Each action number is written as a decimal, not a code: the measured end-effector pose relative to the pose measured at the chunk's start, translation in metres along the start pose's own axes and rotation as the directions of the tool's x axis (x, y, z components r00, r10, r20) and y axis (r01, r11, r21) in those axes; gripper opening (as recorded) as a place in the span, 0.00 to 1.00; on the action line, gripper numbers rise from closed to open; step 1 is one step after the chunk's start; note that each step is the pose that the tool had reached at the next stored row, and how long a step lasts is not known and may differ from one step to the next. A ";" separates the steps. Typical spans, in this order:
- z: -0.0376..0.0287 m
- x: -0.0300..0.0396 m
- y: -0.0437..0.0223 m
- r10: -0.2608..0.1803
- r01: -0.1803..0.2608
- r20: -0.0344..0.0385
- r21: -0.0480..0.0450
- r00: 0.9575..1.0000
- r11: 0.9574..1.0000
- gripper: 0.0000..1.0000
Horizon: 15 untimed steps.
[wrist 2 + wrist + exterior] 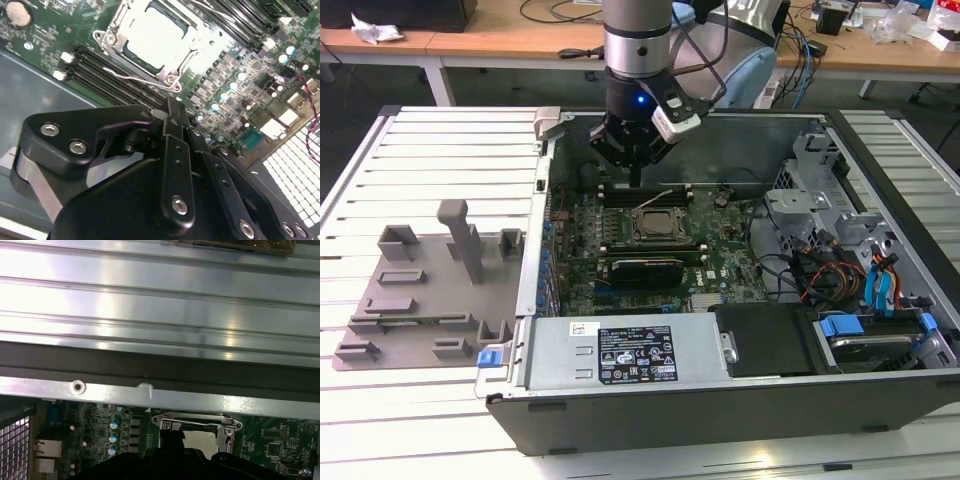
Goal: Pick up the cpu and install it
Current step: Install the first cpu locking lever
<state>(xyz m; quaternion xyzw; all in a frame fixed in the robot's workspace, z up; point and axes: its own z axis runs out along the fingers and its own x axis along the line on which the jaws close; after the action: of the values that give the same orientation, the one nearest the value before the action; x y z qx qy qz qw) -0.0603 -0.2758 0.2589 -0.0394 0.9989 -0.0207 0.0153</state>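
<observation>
In the exterior view the gripper (635,178) hangs in the upper middle of the frame, over the far part of the open computer case (720,400), just behind the socket (658,226). The cpu (152,37) sits in that socket inside its metal frame; in the second wrist view it shows as a pale square at the top centre, apart from the black fingers (175,127) below it. The fingers look drawn close together with nothing between them. A grey tray (415,300) lies on the slatted table (420,140) at the exterior view's left.
</observation>
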 end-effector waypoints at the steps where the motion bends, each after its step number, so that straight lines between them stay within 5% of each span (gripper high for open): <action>1: 0.0009 -0.0115 -0.0009 0.000 0.000 0.000 0.000 1.000 1.000 0.11; 2: 0.0096 -0.0168 -0.0009 0.000 0.000 0.000 0.000 1.000 1.000 0.11; 5: 0.0187 -0.0180 -0.0007 0.000 0.000 0.000 0.000 1.000 1.000 0.11; 15: 0.0382 -0.0186 0.0001 0.000 0.000 0.000 0.000 1.000 1.000 0.11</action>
<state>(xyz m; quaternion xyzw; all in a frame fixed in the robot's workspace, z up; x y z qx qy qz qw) -0.0405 -0.2757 0.2213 -0.0394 0.9989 -0.0207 0.0151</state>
